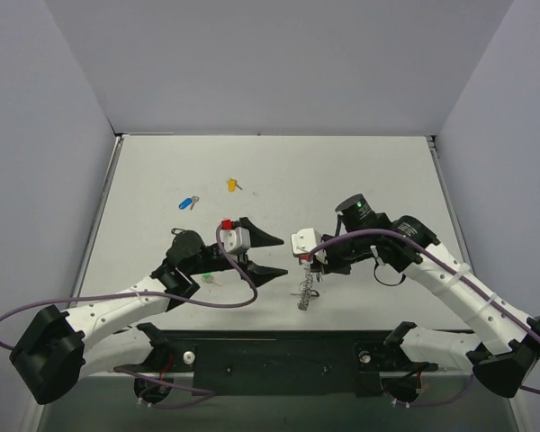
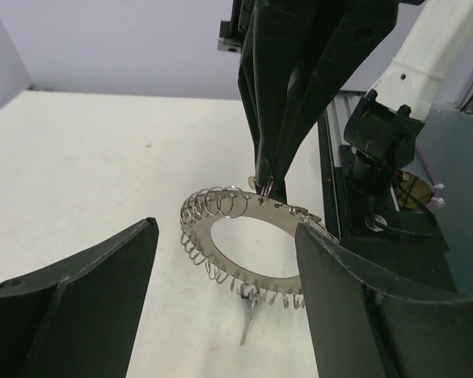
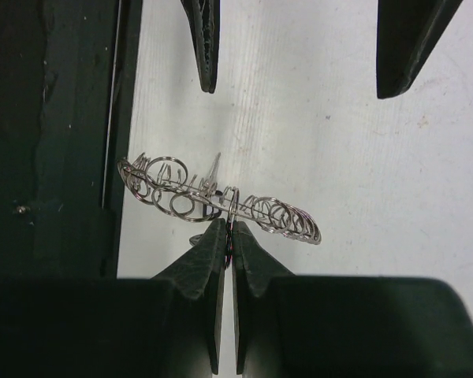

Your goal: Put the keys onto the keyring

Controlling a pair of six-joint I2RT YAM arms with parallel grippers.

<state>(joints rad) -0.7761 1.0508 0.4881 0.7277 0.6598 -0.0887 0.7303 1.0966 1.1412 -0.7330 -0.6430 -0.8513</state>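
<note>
My right gripper is shut on the keyring, a silvery ring fringed with small wire loops, and holds it above the table near the front edge. In the right wrist view the gripper pinches one loop of the keyring. In the left wrist view the keyring hangs ahead of my open, empty left gripper, with one key with a dark head dangling from its lower rim. The blue key, yellow key and green key lie on the table. A second black key is partly hidden behind my left arm.
The black base plate runs along the near table edge, just below the keyring, and shows at the left of the right wrist view. The left gripper's fingertips point at the keyring from the left. Grey walls enclose the white table.
</note>
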